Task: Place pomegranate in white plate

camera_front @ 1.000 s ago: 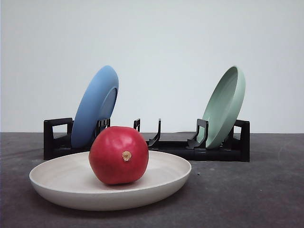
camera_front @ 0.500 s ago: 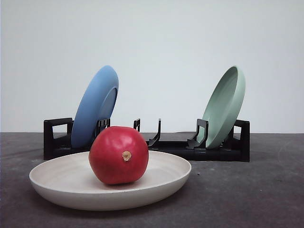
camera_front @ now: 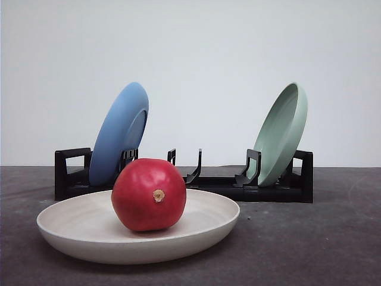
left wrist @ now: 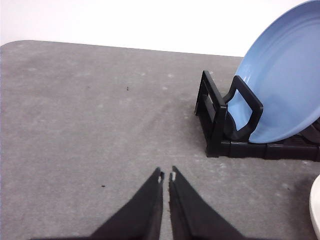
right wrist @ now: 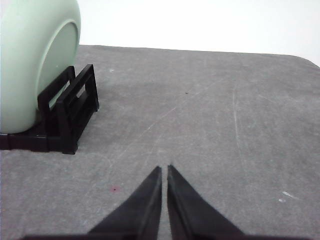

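Left wrist view has the left gripper (left wrist: 166,176) with its two black fingers pressed together, nothing between them, hanging over bare grey tabletop (left wrist: 90,115) out toward the left end of the black plate rack (left wrist: 220,125). Right wrist view is the mirror of that: right gripper (right wrist: 164,170) closed up on nothing, over open table beside the rack's right end, where the pale green plate (right wrist: 35,60) stands on edge in its slot.

Moving out from there, the blue plate (camera_front: 121,132) leans in the rack's left slot and the middle slots are vacant. In front of the rack, near the table's front edge, the white plate (camera_front: 202,229) lies flat with the pomegranate (camera_front: 149,194) sitting in its well, tan scar facing the camera.

As for what just changed: honestly nothing. Front view looks identical across the last second, same fruit position, same plates, no wobble that I can spot. Fruit is settled, not rolling, and both arms are well apart from it.

So my read is the job's basically done. Pomegranate's in the right plate, released, and staying put. If anything's left, it's just the arms parking themselves.
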